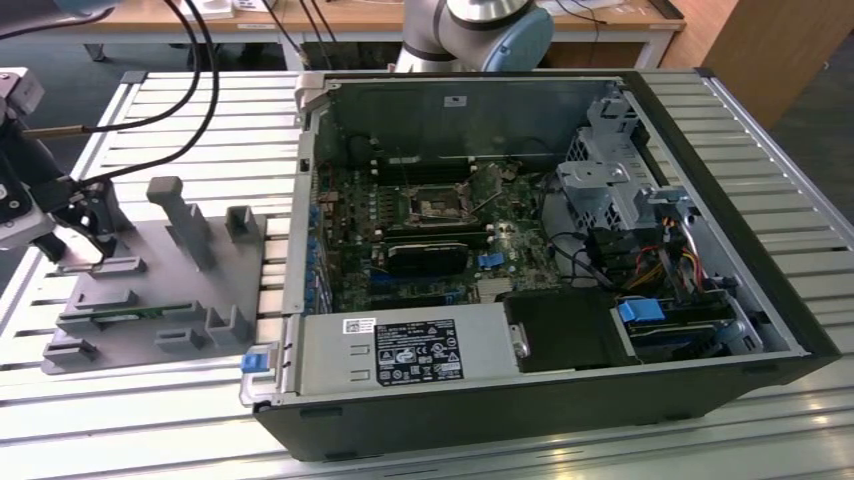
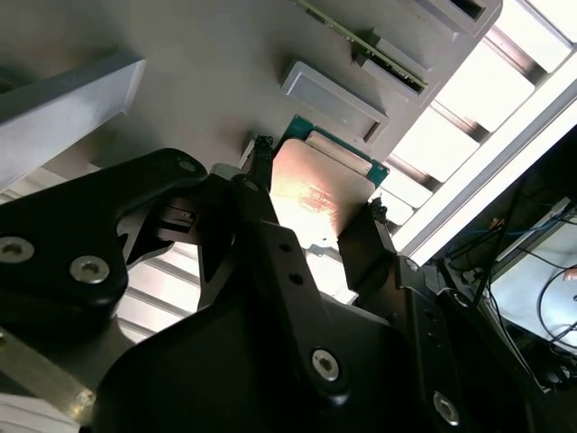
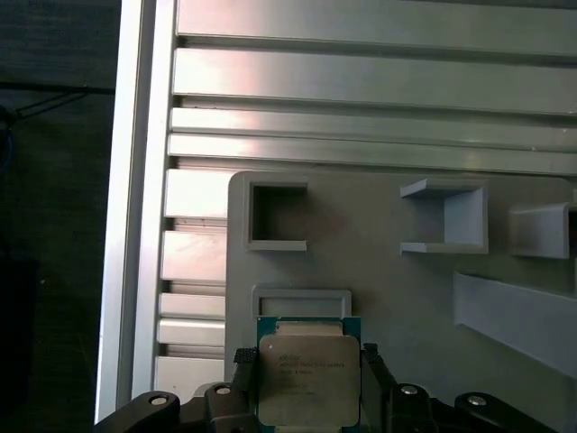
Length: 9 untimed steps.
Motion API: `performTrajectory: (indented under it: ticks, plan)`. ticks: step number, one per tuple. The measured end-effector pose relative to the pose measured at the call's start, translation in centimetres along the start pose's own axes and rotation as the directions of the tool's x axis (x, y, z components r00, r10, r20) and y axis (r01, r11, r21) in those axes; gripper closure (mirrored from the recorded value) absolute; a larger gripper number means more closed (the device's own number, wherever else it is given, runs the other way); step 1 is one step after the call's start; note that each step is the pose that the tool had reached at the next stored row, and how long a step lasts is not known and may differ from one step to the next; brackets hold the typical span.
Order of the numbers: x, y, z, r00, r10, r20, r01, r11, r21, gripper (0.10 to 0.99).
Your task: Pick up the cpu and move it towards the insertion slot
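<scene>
The cpu (image 3: 308, 383), a silvery square chip with a thin green-tan rim, sits between the two black fingers of my gripper (image 3: 306, 359) above the grey plastic tray (image 3: 379, 280). In the second wrist view the fingers (image 2: 260, 176) press against opposite edges of the cpu (image 2: 315, 194), so the gripper (image 2: 317, 180) is shut on it. In the exterior view my gripper (image 1: 80, 250) hangs over the tray (image 1: 160, 300) at the exterior view's left. The insertion slot (image 1: 438, 208) lies inside the open computer case, well off to the exterior view's right of the gripper.
The tray has upright posts (image 1: 180, 220) and a green memory stick (image 1: 127, 318). The case's metal wall (image 1: 310, 200) stands between tray and motherboard. Black cables (image 1: 160, 100) hang over the slatted table (image 1: 160, 420). A power supply (image 1: 400, 350) fills the case's near side.
</scene>
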<state>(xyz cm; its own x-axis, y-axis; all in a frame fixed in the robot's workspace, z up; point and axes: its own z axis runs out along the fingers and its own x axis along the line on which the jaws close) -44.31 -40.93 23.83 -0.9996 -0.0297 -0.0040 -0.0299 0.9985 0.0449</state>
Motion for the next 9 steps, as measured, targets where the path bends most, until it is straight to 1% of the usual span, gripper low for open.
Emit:
performTrajectory:
  ticks: [9]
  plan:
    - [0.0, 0.03, -0.49, 1.0, 0.0, 0.0, 0.0, 1.0, 0.0, 0.545]
